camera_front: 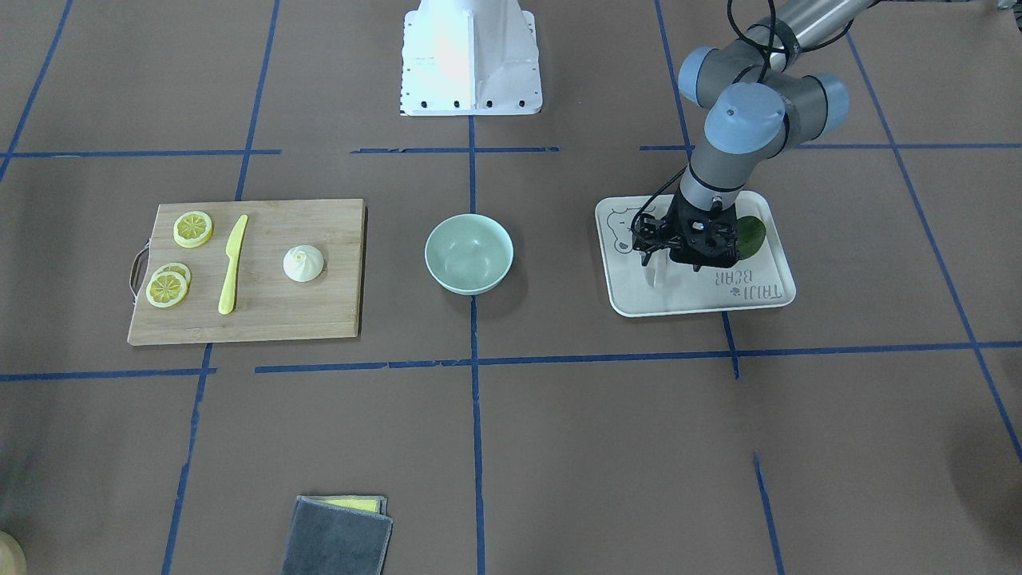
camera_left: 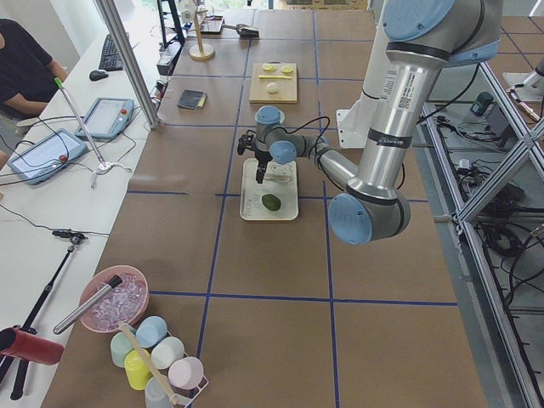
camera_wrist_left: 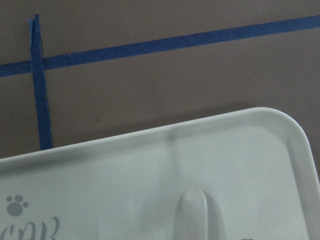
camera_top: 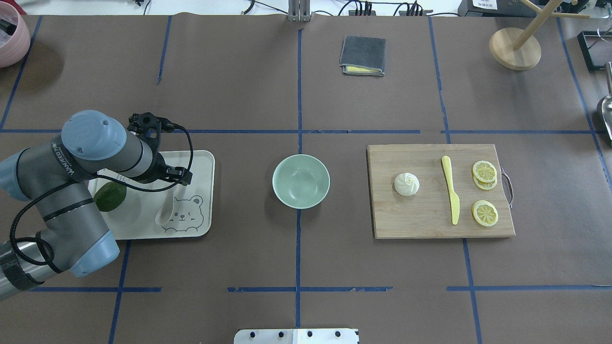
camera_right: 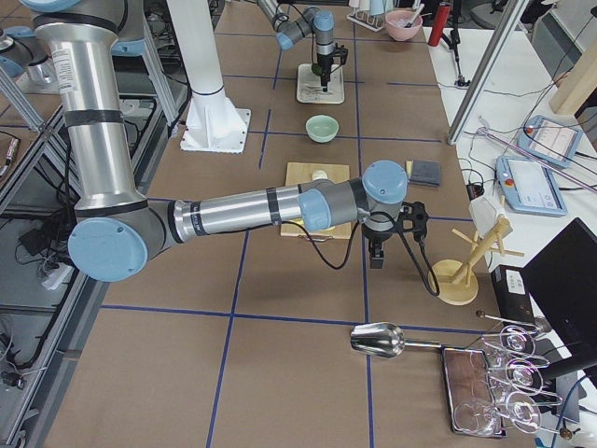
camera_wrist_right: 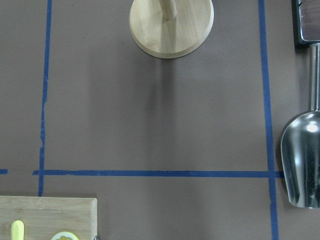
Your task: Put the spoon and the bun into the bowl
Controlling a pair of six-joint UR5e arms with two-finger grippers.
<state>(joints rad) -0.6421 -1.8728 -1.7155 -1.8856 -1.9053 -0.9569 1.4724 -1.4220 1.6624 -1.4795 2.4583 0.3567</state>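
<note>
The left gripper (camera_front: 675, 254) hangs low over the white rectangular plastic tray with a bear drawing (camera_front: 703, 308), above the small off-white plastic soup spoon (camera_top: 165, 213); its black fingers are spread, but I cannot tell whether they touch the spoon. The spoon lies flat on the tray beside the bear drawing, scoop toward the robot, its rounded handle end pointing at the far rim; a dark green oval object, possibly an avocado (camera_top: 110, 196), lies on the same tray on the other side of the gripper. The round pale mint-green bowl (camera_front: 469, 253) stands at the table's middle, well apart from the tray; nothing lies in it. The small white pleated steamed bun (camera_front: 303, 263) sits on the rectangular bamboo cutting board (camera_front: 319, 313), on the bowl's other side, with a yellow plastic knife (camera_front: 232, 264) and yellow lemon slices (camera_front: 193, 228) beside it. The right gripper (camera_right: 376, 254) hangs over the table near a round-based wooden stand (camera_wrist_right: 171, 25) and a metal scoop (camera_wrist_right: 302, 165); I cannot tell whether it is open or closed.
</note>
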